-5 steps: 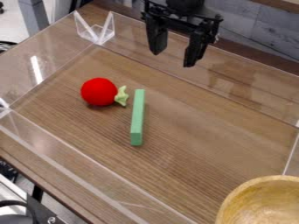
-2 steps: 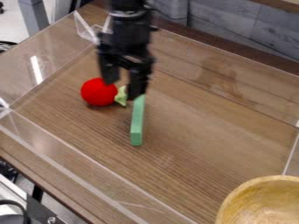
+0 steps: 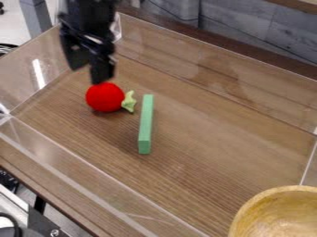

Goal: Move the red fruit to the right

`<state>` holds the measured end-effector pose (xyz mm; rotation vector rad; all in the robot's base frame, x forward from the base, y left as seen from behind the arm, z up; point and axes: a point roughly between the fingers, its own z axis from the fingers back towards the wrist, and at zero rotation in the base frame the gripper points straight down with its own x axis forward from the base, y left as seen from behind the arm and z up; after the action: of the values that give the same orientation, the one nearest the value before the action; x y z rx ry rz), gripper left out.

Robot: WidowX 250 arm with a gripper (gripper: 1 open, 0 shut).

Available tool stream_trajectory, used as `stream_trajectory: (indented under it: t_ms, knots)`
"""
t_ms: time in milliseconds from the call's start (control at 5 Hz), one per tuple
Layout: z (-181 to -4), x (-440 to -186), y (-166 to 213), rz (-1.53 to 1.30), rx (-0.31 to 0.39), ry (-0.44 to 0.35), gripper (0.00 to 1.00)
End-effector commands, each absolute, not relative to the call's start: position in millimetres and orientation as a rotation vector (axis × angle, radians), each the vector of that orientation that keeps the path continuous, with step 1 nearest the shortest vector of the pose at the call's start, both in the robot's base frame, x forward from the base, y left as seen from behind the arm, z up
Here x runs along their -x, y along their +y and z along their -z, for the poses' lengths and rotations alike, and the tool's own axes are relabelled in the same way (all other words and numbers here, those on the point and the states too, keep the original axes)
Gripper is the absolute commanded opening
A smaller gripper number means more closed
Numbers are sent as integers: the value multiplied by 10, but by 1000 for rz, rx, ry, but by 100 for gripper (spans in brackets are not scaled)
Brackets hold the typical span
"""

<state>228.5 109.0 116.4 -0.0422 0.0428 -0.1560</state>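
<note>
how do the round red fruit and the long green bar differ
The round bright red fruit is ball-shaped, while the long flat green bar is a thin strip. The fruit has a pale green leafy stem at its side; the bar is plain green all over. The fruit lies nearer the black gripper than the bar does. Both rest on the brown wooden table.

Gripper (image 3: 77,81) open, arm at upper L.

Seemingly a lab (floor cables (image 3: 28,211)).
</note>
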Motion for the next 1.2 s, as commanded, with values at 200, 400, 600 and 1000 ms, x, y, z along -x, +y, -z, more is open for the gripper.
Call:
stream_trajectory:
  t_ms: [200, 400, 600, 1000]
  knots:
    - [-1172, -2515, 1364, 76, 42, -30, 100]
    - [-1022, -2541, 1261, 136, 47, -31, 100]
    - [-855, -2567, 1160, 197, 49, -30, 100]
    - [-786, -2576, 1149, 228, 62, -29, 100]
